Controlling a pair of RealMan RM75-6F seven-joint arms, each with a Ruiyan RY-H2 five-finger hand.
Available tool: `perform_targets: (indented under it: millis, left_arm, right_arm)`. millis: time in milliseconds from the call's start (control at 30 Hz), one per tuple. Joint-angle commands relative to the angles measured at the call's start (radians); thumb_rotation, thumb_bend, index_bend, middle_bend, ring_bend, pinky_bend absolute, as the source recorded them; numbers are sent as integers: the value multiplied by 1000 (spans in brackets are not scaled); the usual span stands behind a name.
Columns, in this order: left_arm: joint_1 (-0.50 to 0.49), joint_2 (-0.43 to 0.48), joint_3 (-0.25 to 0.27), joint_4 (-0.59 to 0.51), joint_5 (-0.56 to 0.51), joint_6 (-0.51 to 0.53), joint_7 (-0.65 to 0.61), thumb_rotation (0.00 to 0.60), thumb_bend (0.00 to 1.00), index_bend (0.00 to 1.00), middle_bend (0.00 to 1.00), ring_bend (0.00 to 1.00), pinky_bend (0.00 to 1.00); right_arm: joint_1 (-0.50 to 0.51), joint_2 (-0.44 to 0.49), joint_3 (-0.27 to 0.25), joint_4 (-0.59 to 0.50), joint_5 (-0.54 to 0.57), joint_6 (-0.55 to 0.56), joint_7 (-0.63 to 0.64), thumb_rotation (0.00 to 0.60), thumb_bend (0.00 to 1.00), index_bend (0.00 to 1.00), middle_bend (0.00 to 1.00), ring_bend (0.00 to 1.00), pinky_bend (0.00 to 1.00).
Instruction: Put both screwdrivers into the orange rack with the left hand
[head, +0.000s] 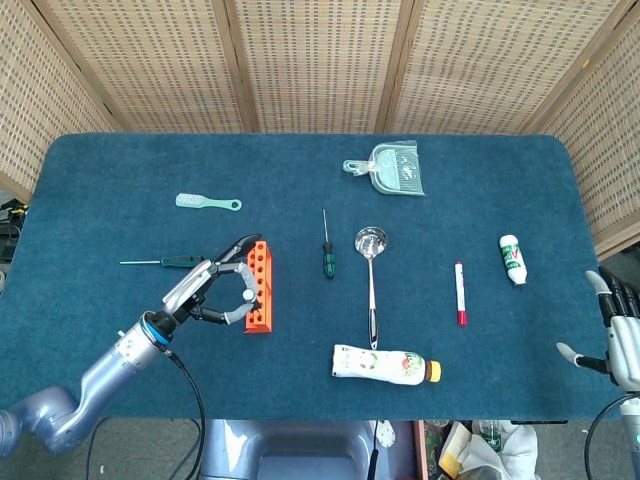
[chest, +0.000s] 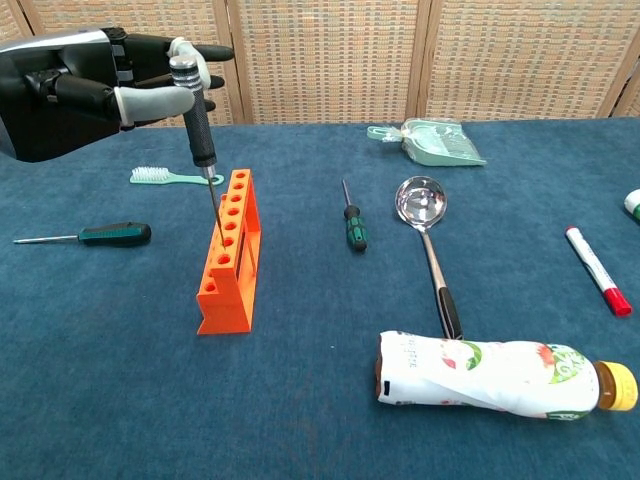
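Screwdriver with a slim black knurled handle and silver cap (chest: 197, 110) is pinched upright between the pale thumb and fingers (chest: 150, 100) of the left hand (chest: 95, 85). Its thin shaft points down and tilts slightly, with the tip at the row of holes along the top of the orange plastic rack (chest: 231, 250); whether the tip has entered a hole cannot be told. The rack's long axis runs away from the robot, and the shaft stands nearly square to that top face, so seating appears to call for a straight descent. Outward lie 2 green-handled screwdrivers: 1 (chest: 95, 235) to the left of the rack with its shaft pointing left, and 1 (chest: 352, 222) to the right, beside a steel ladle (chest: 428, 235). The right hand (head: 620, 335) hangs at the table's far right edge, fingers apart, holding nothing.
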Motion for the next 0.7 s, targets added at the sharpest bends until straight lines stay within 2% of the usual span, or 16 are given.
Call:
perform_targets:
  millis: [33, 700]
  left_arm:
    - [-3, -7, 2, 9, 4, -5, -11, 600, 420, 696, 0, 0, 0]
    - [-8, -16, 3, 17, -9, -22, 11, 600, 430, 696, 0, 0, 0]
  right_arm:
    - [0, 0, 0, -1, 0, 0, 1, 600, 0, 0, 0, 0, 0]
    - [-2, 6, 1, -3, 1, 1, 8, 600, 0, 0, 0, 0, 0]
